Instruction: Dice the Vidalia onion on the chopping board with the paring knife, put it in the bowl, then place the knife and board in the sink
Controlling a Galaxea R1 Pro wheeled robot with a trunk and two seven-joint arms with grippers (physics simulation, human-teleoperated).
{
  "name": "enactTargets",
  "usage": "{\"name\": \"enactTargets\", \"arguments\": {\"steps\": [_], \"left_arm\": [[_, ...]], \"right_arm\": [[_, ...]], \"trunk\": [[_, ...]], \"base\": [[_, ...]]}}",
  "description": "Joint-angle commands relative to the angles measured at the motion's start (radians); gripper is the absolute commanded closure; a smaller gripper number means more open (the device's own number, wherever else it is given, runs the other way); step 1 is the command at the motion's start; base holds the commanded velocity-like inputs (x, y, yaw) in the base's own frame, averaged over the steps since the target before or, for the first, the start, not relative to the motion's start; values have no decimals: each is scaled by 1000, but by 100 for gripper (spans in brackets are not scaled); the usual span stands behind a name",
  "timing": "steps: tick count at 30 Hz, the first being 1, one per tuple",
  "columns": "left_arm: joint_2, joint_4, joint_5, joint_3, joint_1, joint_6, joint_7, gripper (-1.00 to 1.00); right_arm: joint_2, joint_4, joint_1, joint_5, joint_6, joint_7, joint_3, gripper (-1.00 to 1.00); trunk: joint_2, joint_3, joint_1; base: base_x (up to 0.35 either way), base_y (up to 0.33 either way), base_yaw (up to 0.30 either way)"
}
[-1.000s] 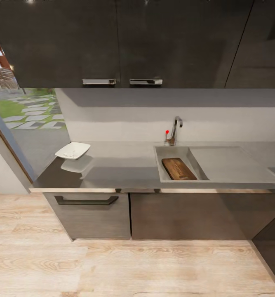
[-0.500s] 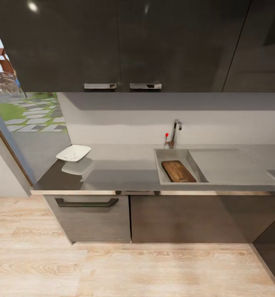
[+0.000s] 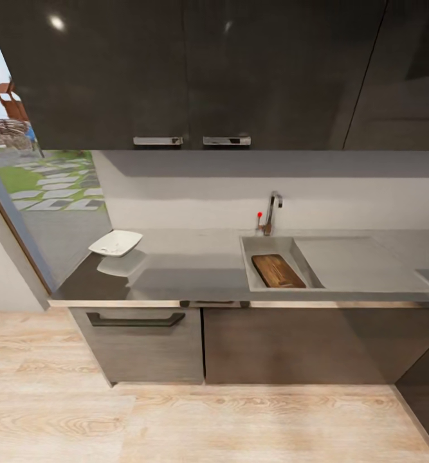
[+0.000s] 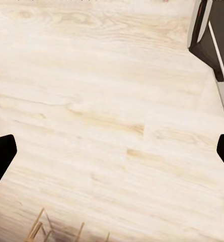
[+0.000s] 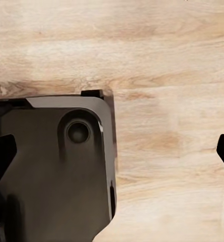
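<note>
left gripper [image 4: 112,151]: spread wide; dark fingertips [image 4: 1,151] at opposite edges of the left wrist view, nothing between them; pale wood floor [image 4: 106,101] below
right gripper [image 5: 112,151]: spread wide, nothing held; over the floor and a dark glossy robot base [image 5: 51,171]
chopping board [image 3: 278,271]: lying inside the sink [image 3: 253,273] basin, tilted against its slope; brown, grain visible
sink: set into the grey countertop [image 3: 182,270]; faucet [image 3: 272,212] behind it, red knob beside
bowl [image 3: 115,243]: white, at the countertop's far left end, well apart from the sink; contents too small to tell
paring knife: cannot make it out
surroundings: dark upper cabinets [image 3: 188,71]; dark lower cabinets [image 3: 143,344]; window at left
</note>
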Motion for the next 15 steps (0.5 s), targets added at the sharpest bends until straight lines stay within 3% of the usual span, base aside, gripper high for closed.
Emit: {"name": "enactTargets", "arguments": {"steps": [1,15], "left_arm": [[0,-2,10,-8,1,-1,3,-100],[0,-1,10,-8,0,-1,3,-100]], "right_arm": [[-1,-1,0,-14,-2,4,5,-100],[-3,1,0,-22,-1,-14,6,-100]], "trunk": [[-2,0,1],[-2,23,1]], "base": [[0,0,0],[0,0,0]]}}
